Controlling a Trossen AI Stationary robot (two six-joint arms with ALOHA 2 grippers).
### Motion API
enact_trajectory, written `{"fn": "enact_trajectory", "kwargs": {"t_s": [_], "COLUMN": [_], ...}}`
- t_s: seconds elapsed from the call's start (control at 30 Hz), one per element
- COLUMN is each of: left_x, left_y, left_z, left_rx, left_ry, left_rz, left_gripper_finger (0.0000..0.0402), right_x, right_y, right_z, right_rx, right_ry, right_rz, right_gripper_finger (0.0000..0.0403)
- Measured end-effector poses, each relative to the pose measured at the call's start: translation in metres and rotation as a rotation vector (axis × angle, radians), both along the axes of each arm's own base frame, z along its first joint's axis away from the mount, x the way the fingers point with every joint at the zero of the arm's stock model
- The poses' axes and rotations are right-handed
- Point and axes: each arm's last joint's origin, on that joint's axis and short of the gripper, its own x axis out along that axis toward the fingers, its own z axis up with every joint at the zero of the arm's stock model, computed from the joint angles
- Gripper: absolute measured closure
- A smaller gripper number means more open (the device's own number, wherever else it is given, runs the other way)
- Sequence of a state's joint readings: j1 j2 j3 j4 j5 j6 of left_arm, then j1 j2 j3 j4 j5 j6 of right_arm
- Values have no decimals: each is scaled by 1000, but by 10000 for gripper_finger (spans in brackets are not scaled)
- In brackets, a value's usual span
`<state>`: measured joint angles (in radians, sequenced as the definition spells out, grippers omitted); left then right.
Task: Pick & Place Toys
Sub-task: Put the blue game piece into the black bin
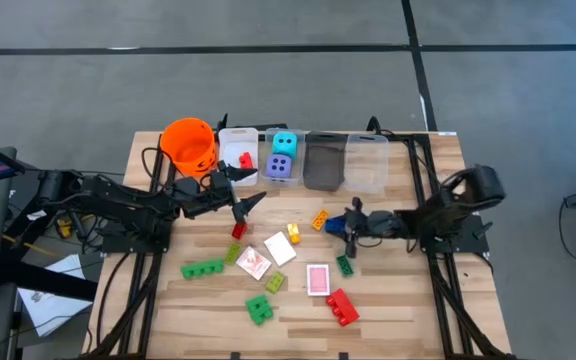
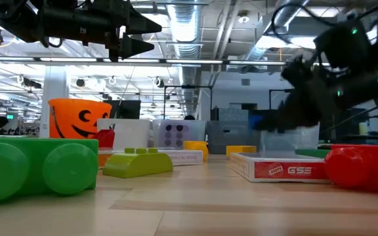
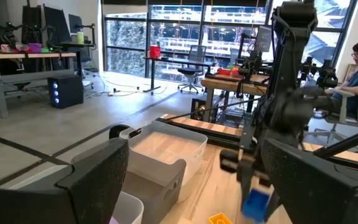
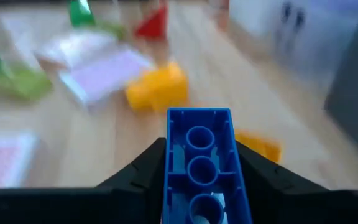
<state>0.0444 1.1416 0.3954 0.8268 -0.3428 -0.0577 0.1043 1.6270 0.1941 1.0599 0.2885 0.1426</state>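
Your right claw is clamped on a blue brick, the brick's long axis running straight out between the two fingers, studs-side hollows facing the wrist camera. It sits low over the middle-right of the desk, just beside a yellow brick. The clear bins lie beyond the claw toward the desk's far edge, but the brick, as I judge it, is to be let go on the desk about where it is. Your right arm reaches in low and nearly level. Your left claw waits wide open and empty, raised near the orange bucket.
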Motion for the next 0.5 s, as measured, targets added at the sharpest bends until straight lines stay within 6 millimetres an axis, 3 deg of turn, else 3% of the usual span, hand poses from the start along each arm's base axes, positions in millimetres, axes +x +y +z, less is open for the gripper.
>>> {"fn": "enact_trajectory", "kwargs": {"t_s": [0.1,0.2,0.5], "left_x": [0,0,-5], "left_y": [0,2,26], "left_z": [0,0,8], "left_rx": [0,0,85], "left_ry": [0,0,-52], "left_rz": [0,8,128], "left_gripper_finger": [44,44,44], "right_x": [-1,-2,-10], "right_y": [-1,-6,-39], "right_z": [18,36,65], "right_rx": [-16,-53,-254], "right_ry": [-83,-169,-260], "right_rz": [-5,-16,-132], "right_gripper_finger": [232,235,350]}}
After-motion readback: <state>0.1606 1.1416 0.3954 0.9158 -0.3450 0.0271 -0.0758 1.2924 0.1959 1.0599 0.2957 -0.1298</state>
